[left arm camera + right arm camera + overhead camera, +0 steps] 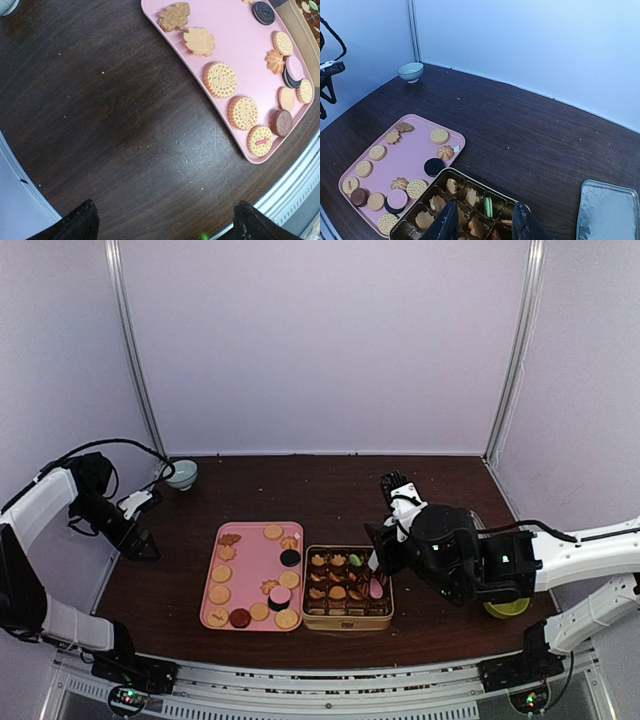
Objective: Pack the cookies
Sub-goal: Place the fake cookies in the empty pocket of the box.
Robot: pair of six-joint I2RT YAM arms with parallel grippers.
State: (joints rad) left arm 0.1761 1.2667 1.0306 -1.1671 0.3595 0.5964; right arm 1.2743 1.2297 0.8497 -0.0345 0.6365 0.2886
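Several cookies (219, 594) lie loose on a pink tray (250, 560), among them round tan ones, a black one (434, 166) and a pink one (397, 198). To its right stands a gold compartment box (305, 620) holding more cookies, including a green one (489, 206) and a pink one (376, 588). My right gripper (378, 565) hovers over the box's right side; in the right wrist view its jaws (486, 212) stand apart with nothing between them. My left gripper (140, 543) is wide open over bare table (167, 220), left of the tray (235, 40).
A small pale bowl (181, 474) sits at the back left of the dark table. A silver metal lid (607, 212) lies right of the box. A yellow-green object (508, 607) shows under the right arm. White walls enclose the back and sides.
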